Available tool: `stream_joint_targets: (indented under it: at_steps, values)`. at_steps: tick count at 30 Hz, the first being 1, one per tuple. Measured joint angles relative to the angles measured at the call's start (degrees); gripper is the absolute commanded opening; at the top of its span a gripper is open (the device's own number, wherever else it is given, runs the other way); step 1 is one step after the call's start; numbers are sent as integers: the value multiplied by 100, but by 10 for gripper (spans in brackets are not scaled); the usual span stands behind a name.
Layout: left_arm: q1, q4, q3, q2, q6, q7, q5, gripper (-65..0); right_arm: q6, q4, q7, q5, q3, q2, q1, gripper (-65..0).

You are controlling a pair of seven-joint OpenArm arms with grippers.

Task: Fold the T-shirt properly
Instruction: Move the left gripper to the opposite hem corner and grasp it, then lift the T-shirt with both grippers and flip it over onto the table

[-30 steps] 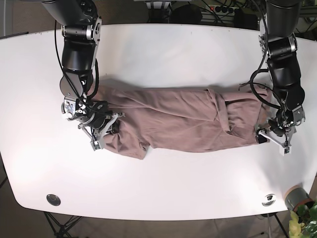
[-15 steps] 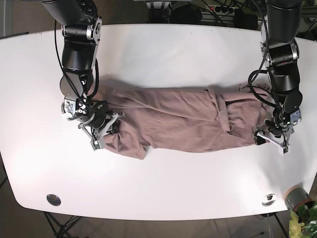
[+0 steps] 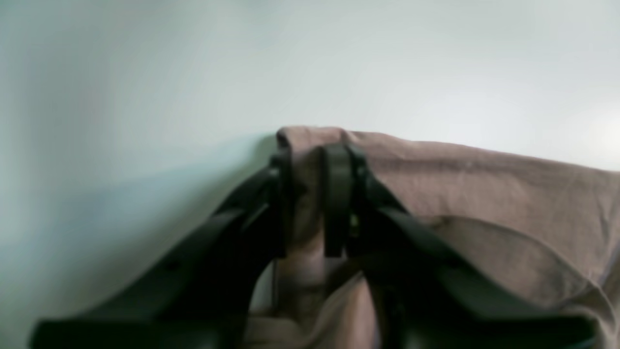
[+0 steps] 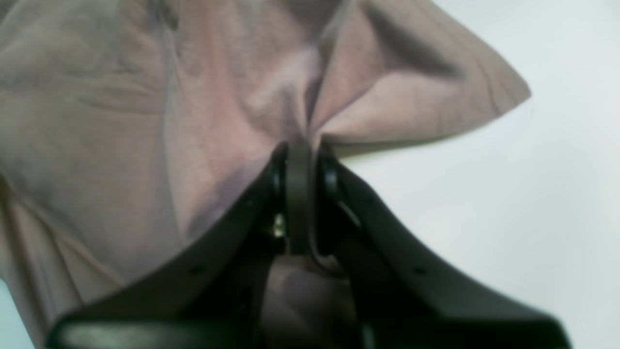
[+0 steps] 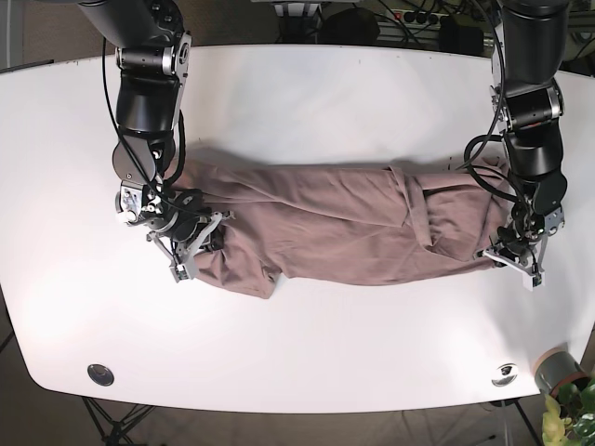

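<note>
I am holding the mauve T-shirt [image 5: 344, 228] at both of its ends as it is lying stretched across the middle of the white table [image 5: 307, 111], its long axis running side to side in the base view, from one arm to the other. My left gripper [image 3: 310, 194] is pinching a fold of the fabric at the shirt's end on that view's right; in the left wrist view the two black fingers [image 3: 337, 198] are standing close together with a ridge of cloth squeezed between them, right at the hem where the shirt is meeting bare table. My right gripper [image 4: 299, 194] is clamping the cloth at the opposite end, on the base view's left, its jaws nearly touching with fabric bunching and creasing outward from the pinch, and a pointed flap of shirt is spreading off to one side of it. The shirt is lying rumpled, with a raised fold crossing it nearer my left arm. Bare tabletop is lying open all around the garment, broad toward both the far and the near edge, narrower beyond each gripper toward the table's ends.
</note>
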State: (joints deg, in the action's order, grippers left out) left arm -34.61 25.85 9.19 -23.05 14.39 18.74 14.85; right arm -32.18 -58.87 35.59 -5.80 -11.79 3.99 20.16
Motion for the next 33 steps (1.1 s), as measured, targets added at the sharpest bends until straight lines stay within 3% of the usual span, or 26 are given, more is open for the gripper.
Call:
stream_joint_targets:
  at_steps: [5, 9, 14, 19, 24, 30, 33]
  values:
    - [107, 227, 142, 22, 0, 190, 70, -650, 0, -111, 57, 9, 0, 0, -28, -628]
    - [492, 986, 470, 61, 24, 291, 496, -650, 0, -640, 219, 57, 0, 2, -149, -628]
    - [787, 2284, 603, 50, -31, 1215, 660, -650, 0, -1362, 472, 50, 0, 0, -275, -628]
    - [841, 3366, 868, 63, 20, 1521, 896, -650, -31, -2159, 809, 26, 15, 0, -354, -628]
    - [944, 4048, 951, 55, -33, 1665, 833, -650, -59, -2505, 872, 81, 15, 79, -166, -628]
    - [868, 4972, 940, 66, -4, 1773, 828, -650, -120, -2693, 1106, -17, 48, 428, 352, -628]
    - [619, 5224, 933, 72, 22, 2103, 861, -650, -90, -2684, 1281, 22, 48, 603, 715, -628]
